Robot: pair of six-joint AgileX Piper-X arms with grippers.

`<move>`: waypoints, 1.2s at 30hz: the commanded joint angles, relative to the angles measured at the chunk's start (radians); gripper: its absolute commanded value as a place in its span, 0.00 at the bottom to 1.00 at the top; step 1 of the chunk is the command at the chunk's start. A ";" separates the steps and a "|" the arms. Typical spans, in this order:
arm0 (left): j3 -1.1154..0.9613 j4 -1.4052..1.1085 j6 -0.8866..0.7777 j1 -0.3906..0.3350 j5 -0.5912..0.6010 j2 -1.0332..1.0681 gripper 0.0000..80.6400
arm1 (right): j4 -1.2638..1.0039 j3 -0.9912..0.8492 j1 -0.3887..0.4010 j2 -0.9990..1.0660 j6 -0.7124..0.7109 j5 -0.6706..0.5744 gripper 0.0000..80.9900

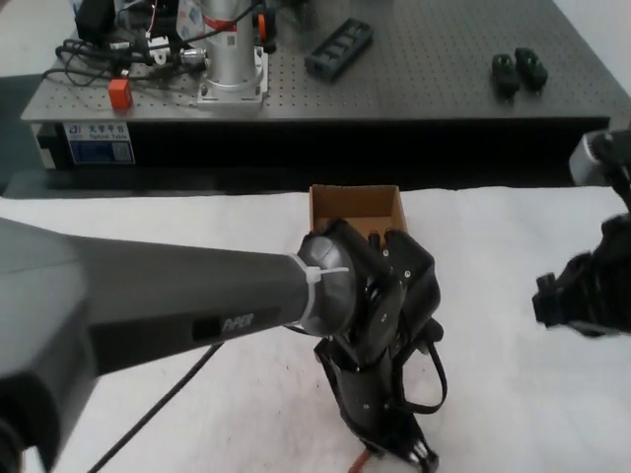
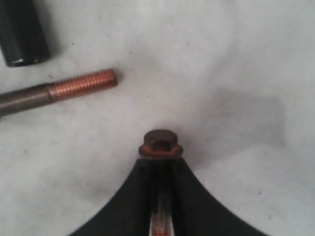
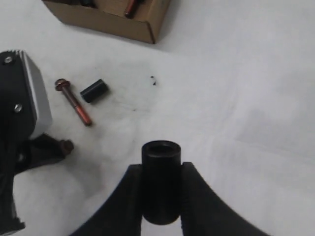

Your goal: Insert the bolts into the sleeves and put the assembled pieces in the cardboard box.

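Observation:
My left gripper [image 2: 161, 167] is shut on a copper bolt [image 2: 161, 145] whose hex head sticks out past the fingertips, close above the white cloth. A second bolt [image 2: 59, 88] and a black sleeve [image 2: 22, 32] lie loose on the cloth just beyond it. My right gripper [image 3: 161, 172] is shut on another black sleeve [image 3: 161, 182], held with its open bore facing out. In the right wrist view the left gripper [image 3: 47, 150] sits near the loose bolt [image 3: 73, 102] and loose sleeve [image 3: 94, 91]. The cardboard box [image 1: 355, 205] stands behind the left arm, with pieces inside.
The left arm [image 1: 197, 296] crosses the near half of the white cloth [image 1: 513, 394] and hides part of it. The right arm [image 1: 582, 291] hangs at the right edge. Behind the cloth stands a perforated metal bench [image 1: 424, 69] with cables, a post and small black parts.

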 commanded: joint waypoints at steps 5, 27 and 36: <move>0.097 -0.188 -0.215 0.066 -0.056 -0.385 0.01 | -0.018 0.210 0.002 -0.192 0.133 -0.304 0.08; 0.514 -0.890 -0.606 0.125 0.297 -0.741 0.01 | -1.005 0.474 0.384 -0.207 0.639 -0.416 0.08; 0.514 -0.890 -0.606 0.125 0.319 -0.741 0.01 | -1.110 0.474 0.384 -0.167 0.646 -0.370 0.08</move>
